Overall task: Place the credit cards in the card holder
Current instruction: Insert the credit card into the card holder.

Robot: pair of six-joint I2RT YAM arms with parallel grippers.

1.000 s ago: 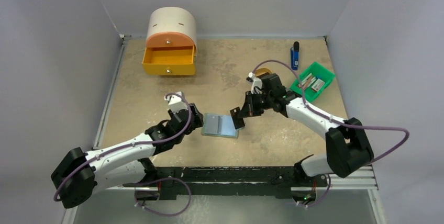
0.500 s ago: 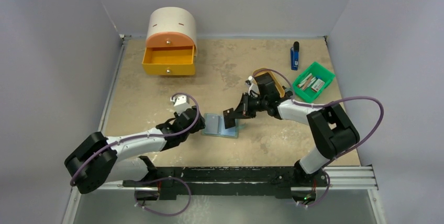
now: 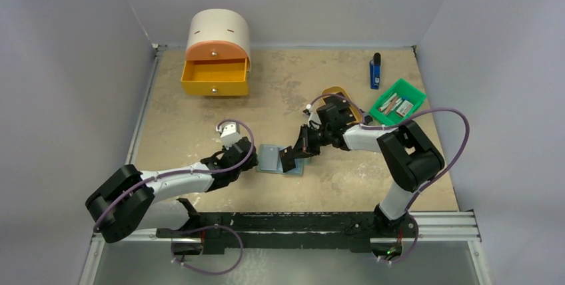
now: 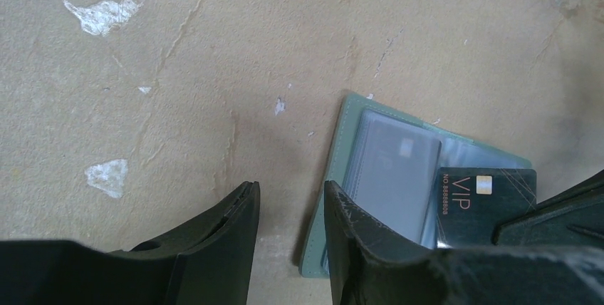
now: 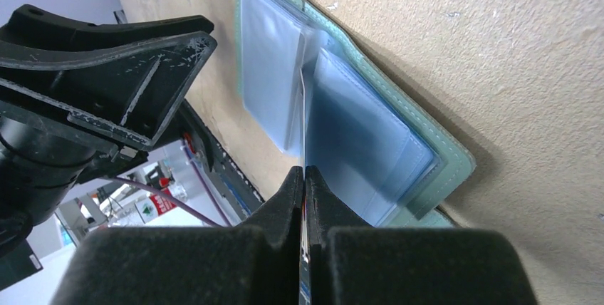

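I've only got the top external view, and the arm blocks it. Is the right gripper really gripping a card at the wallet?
Observer: Yes. The right wrist view shows the right gripper shut on a credit card, seen edge-on, with its far edge at the fold of the open card holder.
Operator: And the left gripper, is it pinning the holder down?
Observer: The left wrist view shows the left gripper with its jaws apart and nothing between them. One finger overlaps the holder's near left corner, but I cannot tell whether it touches.
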